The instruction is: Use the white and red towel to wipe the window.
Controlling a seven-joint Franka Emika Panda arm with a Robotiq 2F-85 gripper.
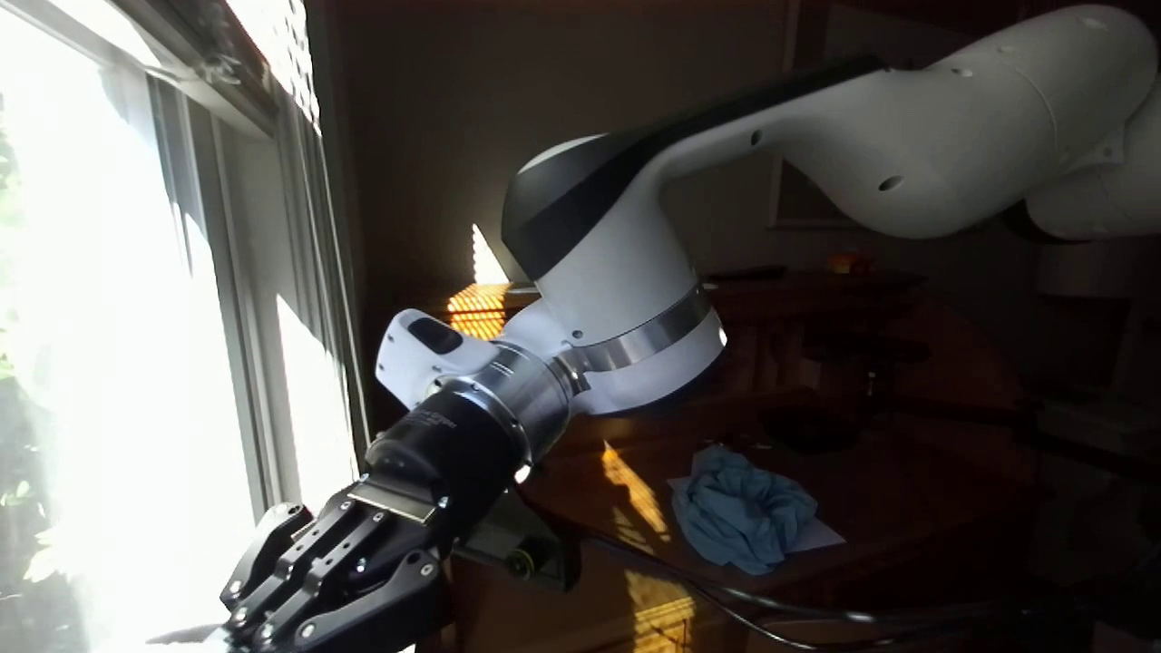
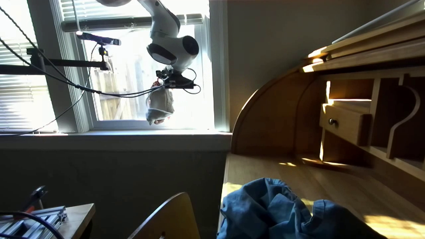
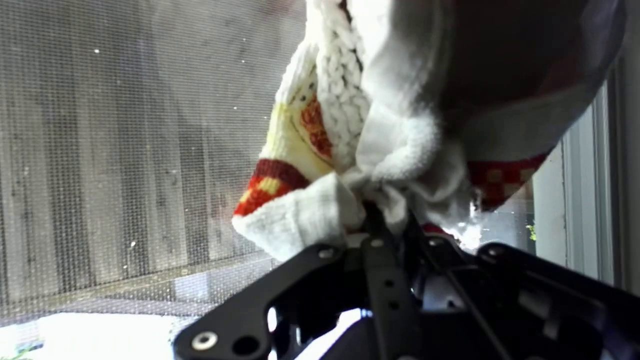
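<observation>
Fine-meshed window (image 3: 115,150) behind, black jaws pinch a bunched, nubbly white and red towel (image 3: 410,125).

Top of the wrist view, white towel (image 3: 425,122) flashes red checks; blue cloth (image 2: 264,210) lower right in both exterior views!

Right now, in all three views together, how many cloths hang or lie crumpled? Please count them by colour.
White and red: 1, the towel hanging from the end effector
Blue: 1, the crumpled cloth on the desk, shown in both exterior views and counted once
Total: 2
</observation>
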